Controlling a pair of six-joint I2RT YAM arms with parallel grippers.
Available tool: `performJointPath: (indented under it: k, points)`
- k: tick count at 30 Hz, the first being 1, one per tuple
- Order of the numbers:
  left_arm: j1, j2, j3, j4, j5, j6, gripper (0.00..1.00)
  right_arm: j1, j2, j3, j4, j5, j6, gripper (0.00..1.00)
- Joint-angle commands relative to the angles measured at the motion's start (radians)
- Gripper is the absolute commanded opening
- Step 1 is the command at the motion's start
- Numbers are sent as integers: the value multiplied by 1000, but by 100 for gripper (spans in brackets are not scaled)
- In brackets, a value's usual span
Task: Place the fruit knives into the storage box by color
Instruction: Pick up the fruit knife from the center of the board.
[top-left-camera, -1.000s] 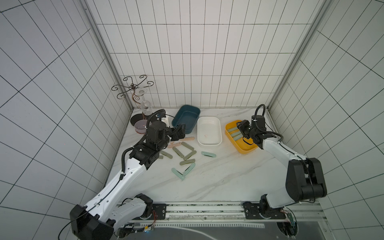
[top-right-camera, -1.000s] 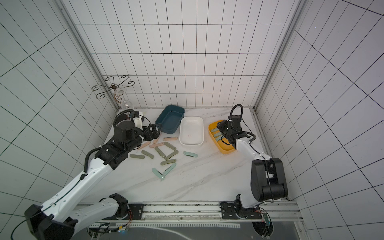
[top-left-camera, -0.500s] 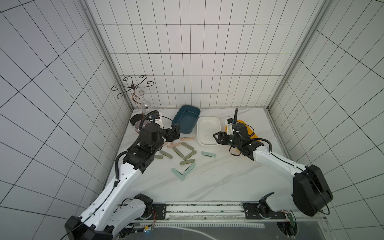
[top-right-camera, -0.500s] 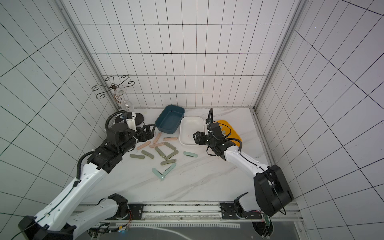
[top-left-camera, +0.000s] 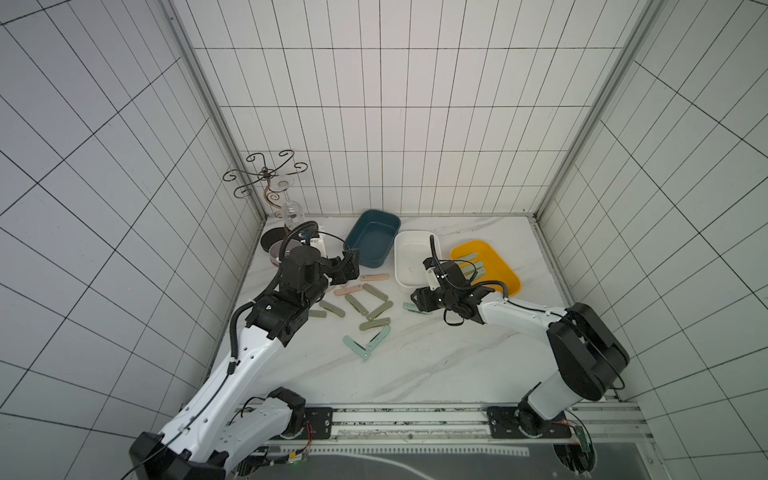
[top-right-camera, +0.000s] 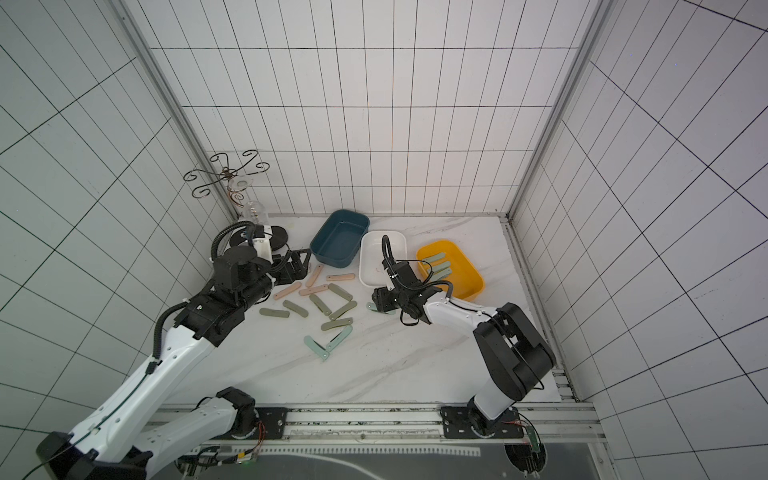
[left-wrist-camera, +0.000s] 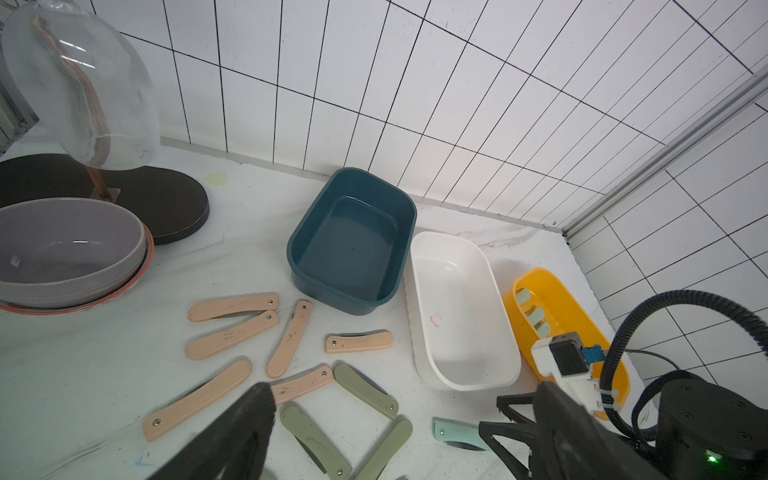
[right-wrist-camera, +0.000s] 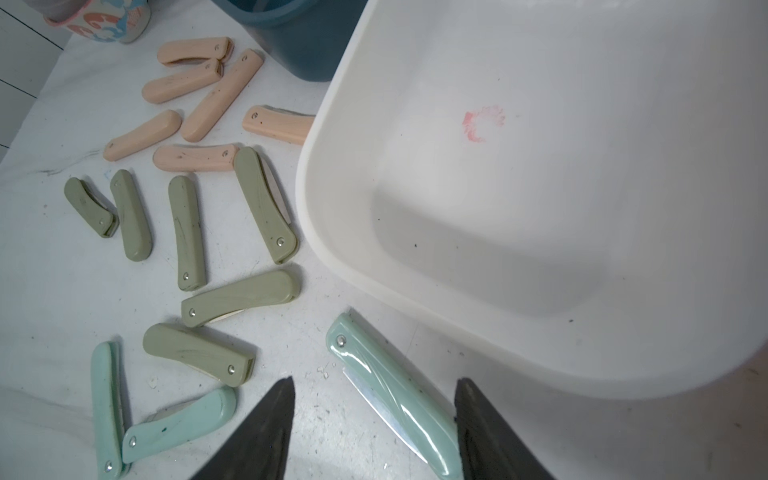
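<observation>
**A:** What's different from a second ago?

**B:** Back then the right tool (right-wrist-camera: 374, 380) was up over the yellow box (top-left-camera: 500, 270). It has since swung across the white box (right-wrist-camera: 540, 208) and come down at the lone mint knife (right-wrist-camera: 390, 399). That knife lies on the surface (top-left-camera: 415, 365), just beside the white box's near corner.

**A:** Does it have hold of the knife?

**B:** Not yet. The jaws stand partly apart, one on each side of the handle. One fingertip looks to be touching the handle's edge and the other is clear. A sliver of blade shows along one side.

**A:** So the last drop went in?

**B:** I'd judge so, since several sorted mint knives (top-left-camera: 473, 266) already lie in the yellow box. Two more mint knives (right-wrist-camera: 166, 428) wait further out, meeting at one end in a V.

**A:** And the left side?

**B:** It has hardly shifted. The left tool (top-left-camera: 350, 268) is spread wide and empty above the peach-pink knives (left-wrist-camera: 291, 338), near the blue box (top-left-camera: 372, 245). That box holds nothing, like the white one. The olive knives (right-wrist-camera: 187, 232) are all on the surface too.

**A:** What does that mean for the job?

**B:** Only mint is under way, and the next move should be a squeeze on the handle rather than the blade
</observation>
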Motion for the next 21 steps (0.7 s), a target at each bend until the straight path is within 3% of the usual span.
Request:
performJointPath:
  k: [1, 21]
  points:
    - [7, 1, -7, 6, 6, -1, 97, 10, 30, -41, 13, 40, -36, 63]
    - [6, 11, -8, 27, 15, -15, 97, 22, 113, -64, 39, -33, -46, 62]
